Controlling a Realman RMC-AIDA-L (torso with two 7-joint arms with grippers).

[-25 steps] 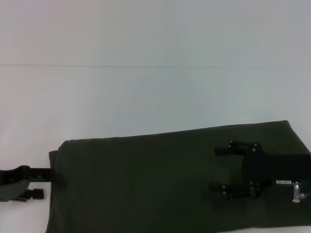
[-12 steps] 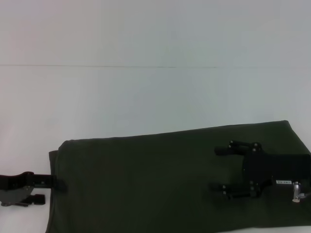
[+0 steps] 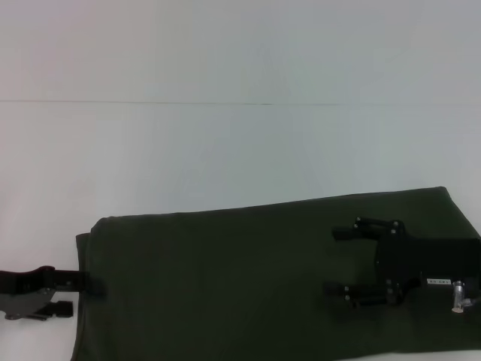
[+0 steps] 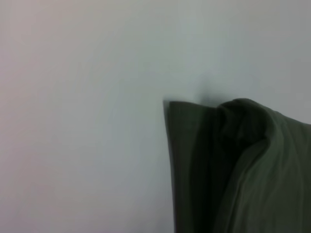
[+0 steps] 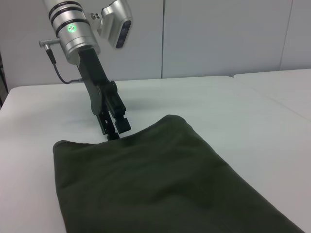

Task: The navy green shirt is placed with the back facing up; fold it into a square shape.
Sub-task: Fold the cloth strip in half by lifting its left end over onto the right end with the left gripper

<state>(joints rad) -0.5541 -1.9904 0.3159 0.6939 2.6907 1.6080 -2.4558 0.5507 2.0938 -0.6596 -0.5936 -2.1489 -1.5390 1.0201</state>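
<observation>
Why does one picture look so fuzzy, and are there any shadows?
Left wrist view: the navy green shirt sits very close, so its edge blurs. Right wrist view: sharper; the left claw casts only a faint shadow on the table. Head view: even, soft light, no glare.

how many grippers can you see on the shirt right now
2. The left gripper is at the shirt's left edge; the right gripper is open over its right part.

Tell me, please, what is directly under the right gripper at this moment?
Under the right gripper lies the navy green shirt, folded into a long band on the white table. The gripper's body covers the cloth below it, so contact cannot be seen.
</observation>
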